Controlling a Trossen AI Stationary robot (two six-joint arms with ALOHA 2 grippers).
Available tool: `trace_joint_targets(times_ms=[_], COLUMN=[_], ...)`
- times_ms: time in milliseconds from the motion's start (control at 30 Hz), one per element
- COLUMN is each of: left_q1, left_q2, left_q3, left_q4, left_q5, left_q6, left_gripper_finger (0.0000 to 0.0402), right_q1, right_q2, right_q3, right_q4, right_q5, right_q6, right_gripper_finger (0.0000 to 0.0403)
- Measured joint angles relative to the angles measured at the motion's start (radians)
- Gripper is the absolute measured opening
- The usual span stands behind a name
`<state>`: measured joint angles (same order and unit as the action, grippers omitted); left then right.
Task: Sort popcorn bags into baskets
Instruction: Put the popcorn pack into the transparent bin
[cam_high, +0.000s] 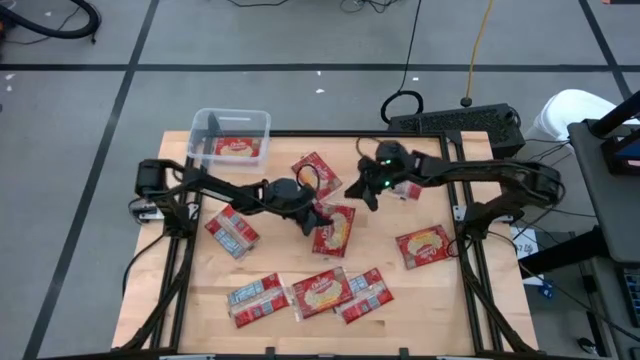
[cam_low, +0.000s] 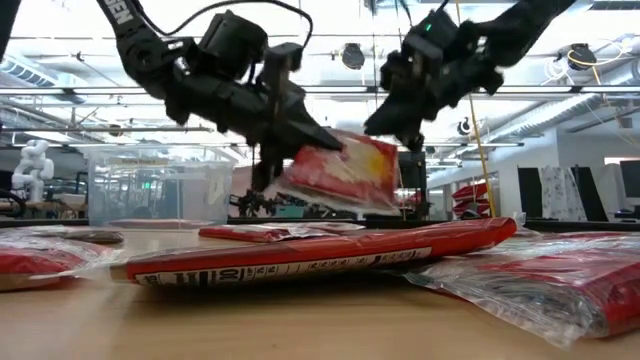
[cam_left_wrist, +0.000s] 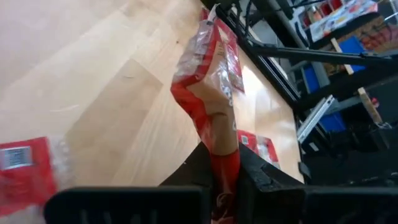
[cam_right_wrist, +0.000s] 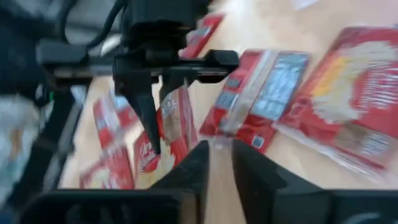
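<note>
My left gripper (cam_high: 312, 218) is over the middle of the table, shut on one red popcorn bag (cam_high: 335, 230) with a cream picture. That bag is lifted above the table in the low view (cam_low: 345, 170). My right gripper (cam_high: 362, 192) hovers just beyond it toward the far right, empty, its fingers a narrow gap apart (cam_right_wrist: 221, 158). The clear basket (cam_high: 212, 128) stands at the far left corner with one bag (cam_high: 237, 150) lying flat in it. Several more bags lie flat on the table, such as a far one (cam_high: 316, 172) and a right one (cam_high: 425, 245). My left gripper pinches the bag's red end (cam_left_wrist: 225, 163) between its two fingers (cam_left_wrist: 258, 177). The fingers come slanting down from the table's left. The bag sticks out past the fingertips toward the right, tilted and clear of the wood (cam_low: 330, 205).
Three bags lie in a row near the front edge (cam_high: 320, 292), one sits at the left (cam_high: 232, 232), and one lies partly under the right arm (cam_high: 405, 188). A black frame rail (cam_high: 466, 240) borders the table. Bare wood shows between the basket and the left arm (cam_high: 275, 165).
</note>
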<state>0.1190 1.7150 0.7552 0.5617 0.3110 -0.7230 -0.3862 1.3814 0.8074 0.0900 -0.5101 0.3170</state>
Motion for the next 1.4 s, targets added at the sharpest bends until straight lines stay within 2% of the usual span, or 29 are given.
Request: trace_joint_targets(times_ms=[133,267,433,700,967,1233,1400], left_q1=[0.015,0.017,0.017,0.014,0.027,0.016,0.014], left_q2=[-0.114,-0.217,-0.293,-0.296,-0.306,-0.305,-0.304], left_q3=[0.024,0.082,0.199,0.396,0.42,0.42,0.42], left_q4=[-0.174,-0.4,-0.666,-0.965,-1.089,-1.091,-1.092], left_q5=[0.022,0.029,0.052,0.089,0.082,0.13,0.138], left_q6=[0.08,0.182,0.319,0.506,0.544,0.565,0.561], left_gripper_finger=[0.0024,0.003,0.0026,0.0033,0.0027,0.0031,0.0034], right_q1=[0.008,0.033,0.062,0.154,0.23,0.293,0.321], right_q2=[-0.112,-0.153,-0.112,0.069,0.164,0.238,0.289], right_q3=[0.051,0.162,0.327,0.531,0.558,0.557,0.555], right_q4=[-0.105,-0.214,-0.303,-0.424,-0.416,-0.399,-0.361], right_q5=[0.043,0.049,0.041,0.065,0.066,0.122,0.122], right_q6=[0.159,0.249,0.295,0.201,0.137,0.088,0.133], right_gripper_finger=[0.0133,0.0193,0.0221,0.0223,0.0219,0.018,0.0124])
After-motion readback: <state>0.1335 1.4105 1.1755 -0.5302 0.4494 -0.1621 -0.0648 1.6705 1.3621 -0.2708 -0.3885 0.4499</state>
